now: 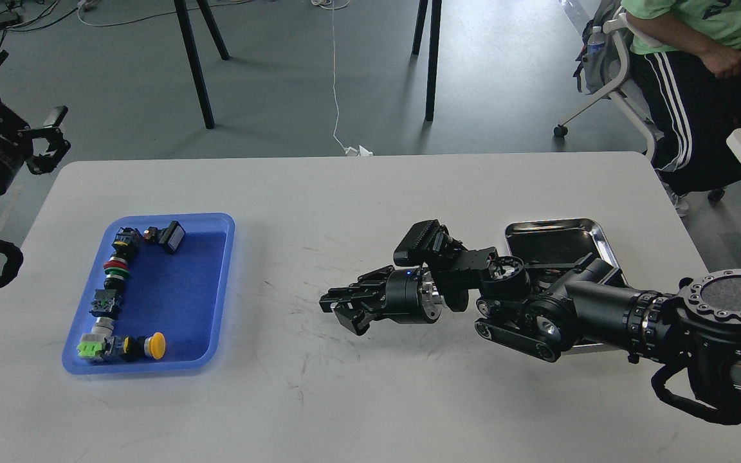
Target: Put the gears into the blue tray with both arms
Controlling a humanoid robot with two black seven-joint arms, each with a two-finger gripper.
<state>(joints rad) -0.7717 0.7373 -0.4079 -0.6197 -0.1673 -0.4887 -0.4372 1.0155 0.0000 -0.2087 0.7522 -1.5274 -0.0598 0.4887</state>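
The blue tray (177,302) lies on the left of the white table, with several colourful gears lined along its left and near sides. My left gripper (20,96) hangs beyond the table's far left corner, well behind the tray, its fingers spread open and empty. My right gripper (338,310) hovers low over the middle of the table, pointing left toward the tray and far from it. Its dark fingers lie close together, and I cannot make out whether anything is between them.
A shiny silver tray (554,238) sits at the right, partly covered by my right arm. A seated person (698,58) and a chair are past the far right corner. Black stand legs (193,64) rise behind the table.
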